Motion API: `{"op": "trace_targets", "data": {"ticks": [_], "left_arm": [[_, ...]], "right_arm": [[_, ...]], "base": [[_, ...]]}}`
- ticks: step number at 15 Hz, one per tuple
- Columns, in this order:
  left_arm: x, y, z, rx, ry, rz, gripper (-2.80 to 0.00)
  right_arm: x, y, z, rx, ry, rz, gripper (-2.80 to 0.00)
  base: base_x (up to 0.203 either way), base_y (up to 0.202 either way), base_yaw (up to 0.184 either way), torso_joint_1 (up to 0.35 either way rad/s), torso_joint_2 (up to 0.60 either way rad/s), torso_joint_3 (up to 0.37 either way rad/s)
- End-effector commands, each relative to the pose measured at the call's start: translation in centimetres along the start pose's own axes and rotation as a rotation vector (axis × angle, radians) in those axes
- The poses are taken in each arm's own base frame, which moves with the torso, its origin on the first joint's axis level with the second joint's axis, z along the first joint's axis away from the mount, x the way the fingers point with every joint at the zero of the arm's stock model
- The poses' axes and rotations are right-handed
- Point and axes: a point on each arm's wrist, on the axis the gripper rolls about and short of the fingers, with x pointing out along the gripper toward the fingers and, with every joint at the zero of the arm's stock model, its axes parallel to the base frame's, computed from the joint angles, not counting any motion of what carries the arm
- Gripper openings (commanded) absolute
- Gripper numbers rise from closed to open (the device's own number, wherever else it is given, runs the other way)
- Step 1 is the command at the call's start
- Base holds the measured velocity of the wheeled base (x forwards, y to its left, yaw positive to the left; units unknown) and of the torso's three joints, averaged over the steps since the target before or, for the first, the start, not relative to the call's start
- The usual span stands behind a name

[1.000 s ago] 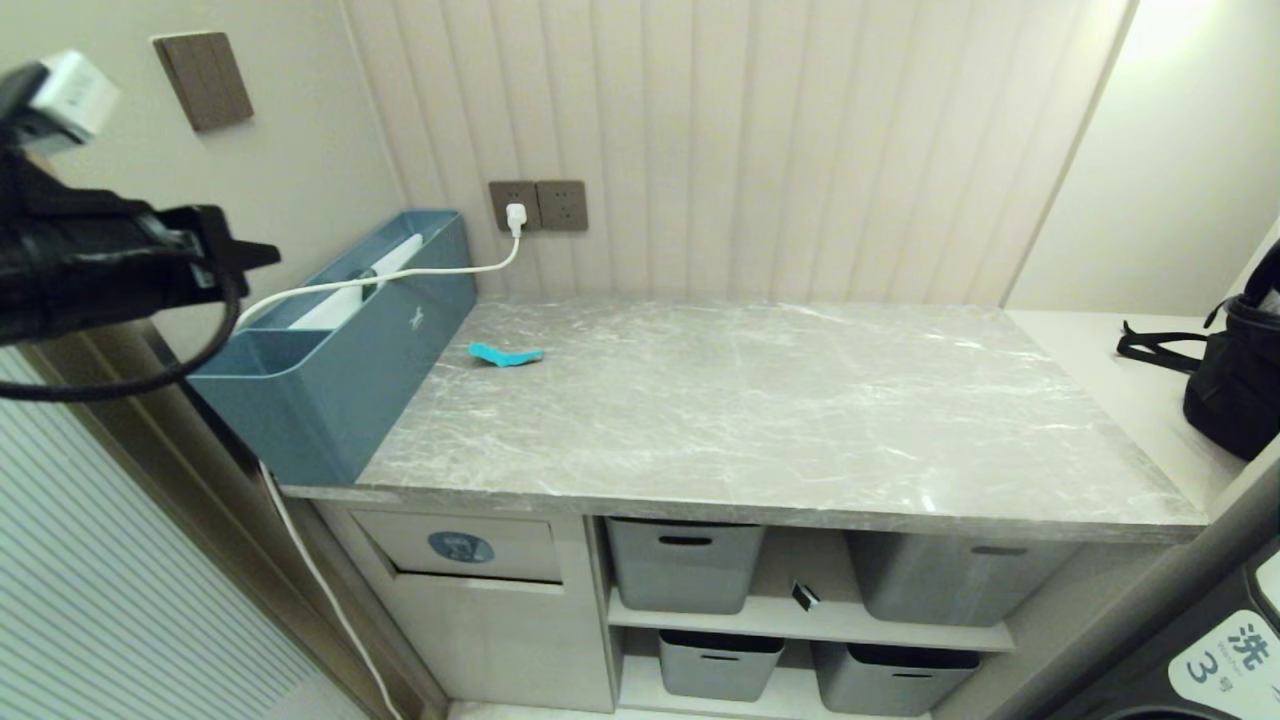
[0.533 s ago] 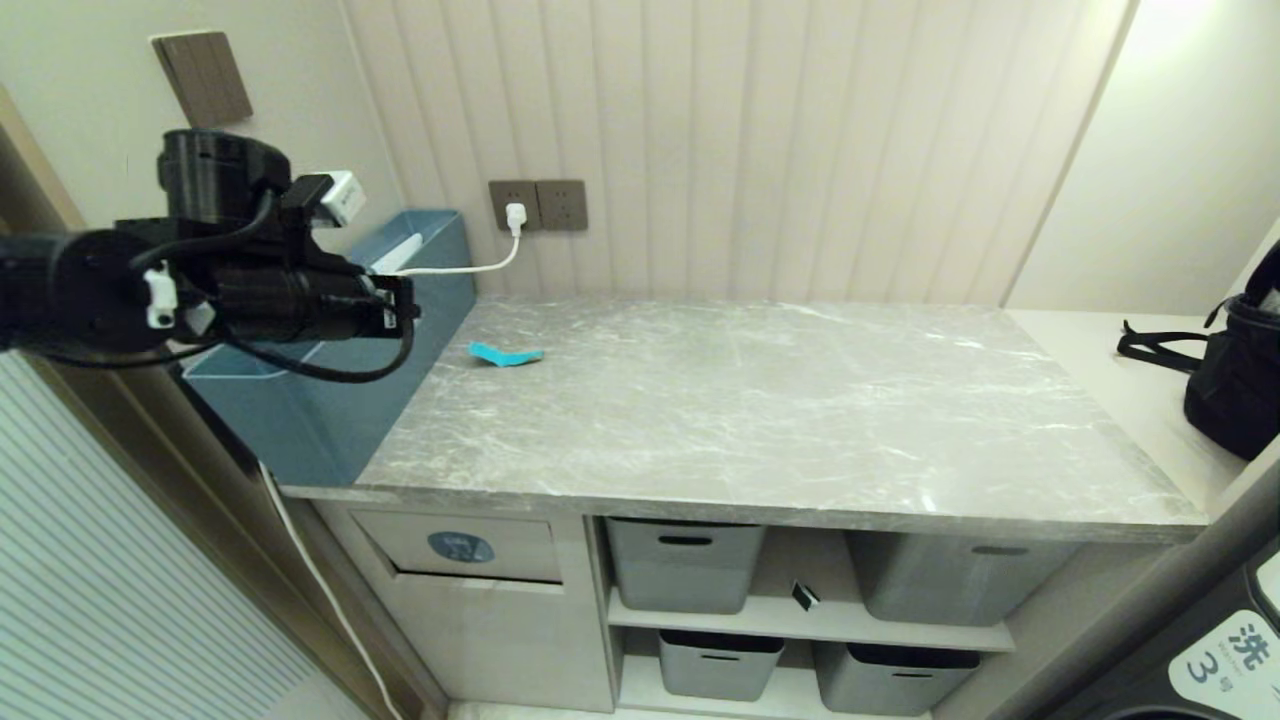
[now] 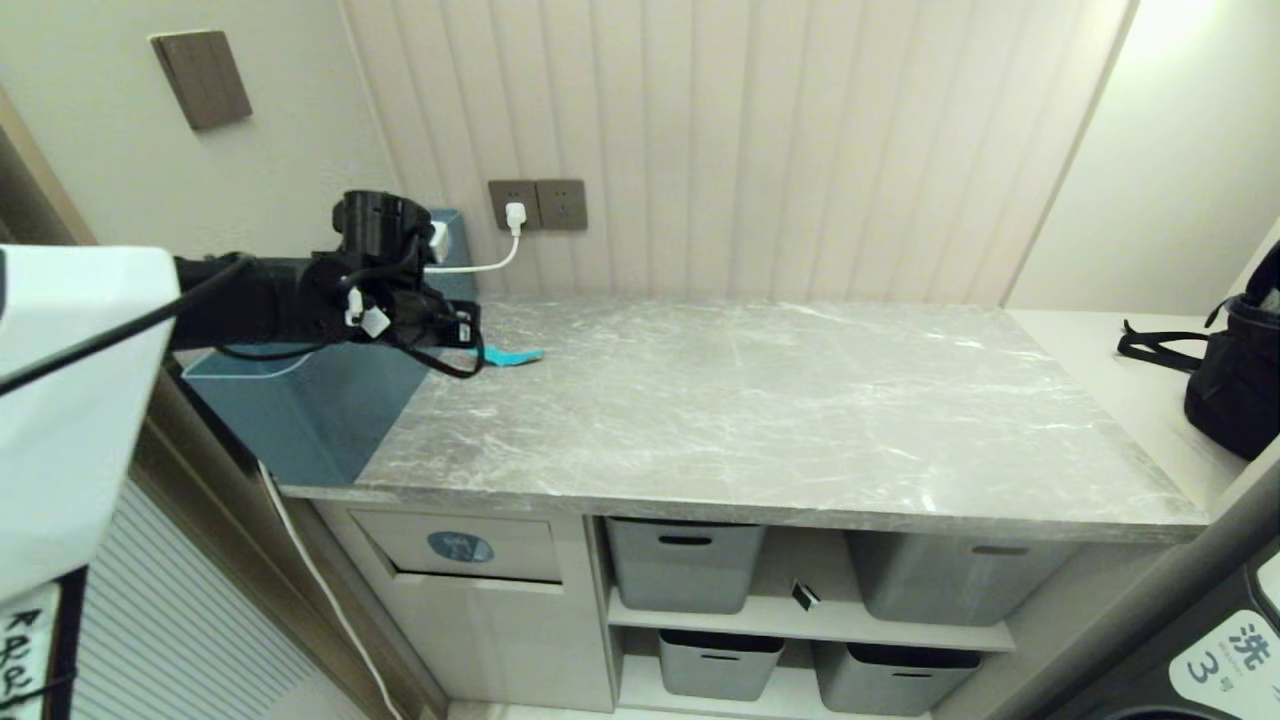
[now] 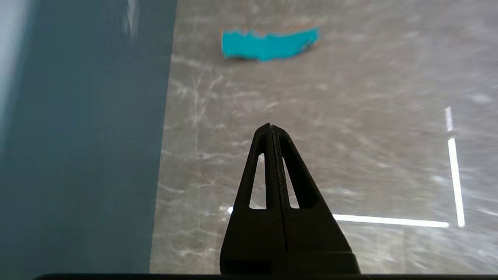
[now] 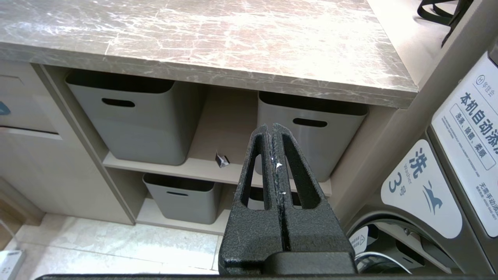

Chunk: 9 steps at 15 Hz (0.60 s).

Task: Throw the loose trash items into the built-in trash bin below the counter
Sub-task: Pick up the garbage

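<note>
Left tool (image 4: 271,128) closed, near teal wrapper (image 4: 268,43), apparently apart.

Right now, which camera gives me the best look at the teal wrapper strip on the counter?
The left wrist view: the teal wrapper strip lies unobstructed on the counter, ahead of the shut left gripper. In the head view the left arm partly covers it. The right wrist view misses it.

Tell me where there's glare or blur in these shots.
Head view: bright wash of light in the upper right corner, soft sheen on the counter. Left wrist view: streaky blur over the teal wrapper strip, thin white reflected lines on the marble. Right wrist view: sharp, with pale glare across the countertop.
</note>
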Motion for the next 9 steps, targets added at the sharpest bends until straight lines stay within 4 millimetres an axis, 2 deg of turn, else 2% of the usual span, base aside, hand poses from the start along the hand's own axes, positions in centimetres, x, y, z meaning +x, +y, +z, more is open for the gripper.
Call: {"op": "trace_targets", "data": {"ticks": [1,4,6,9], "left_arm": [[2.8,0.0,-2.2,0.005,0.061,0.011,-2.80],[5.6,0.7,-2.8,-0.030,-0.068,0.035,-2.80],[6.5,0.8,-2.9,-0.038,-0.133,0.042,-2.80],[7.5,0.7,-3.8,0.012,-0.126,0.045,-2.80]], "right_arm": [[0.0,0.0,0.0,0.000,0.001,0.001,-2.80],[0.0,0.0,0.0,0.000,0.001,0.001,-2.80],[0.0,0.0,0.0,0.000,0.001,0.001,-2.80],[0.0,0.0,0.0,0.000,0.001,0.001,-2.80]], "base": [[0.000,0.000,0.000,0.000,0.00,0.000],[0.000,0.000,0.000,0.000,0.00,0.000],[0.000,0.000,0.000,0.000,0.00,0.000],[0.000,0.000,0.000,0.000,0.00,0.000]]}}
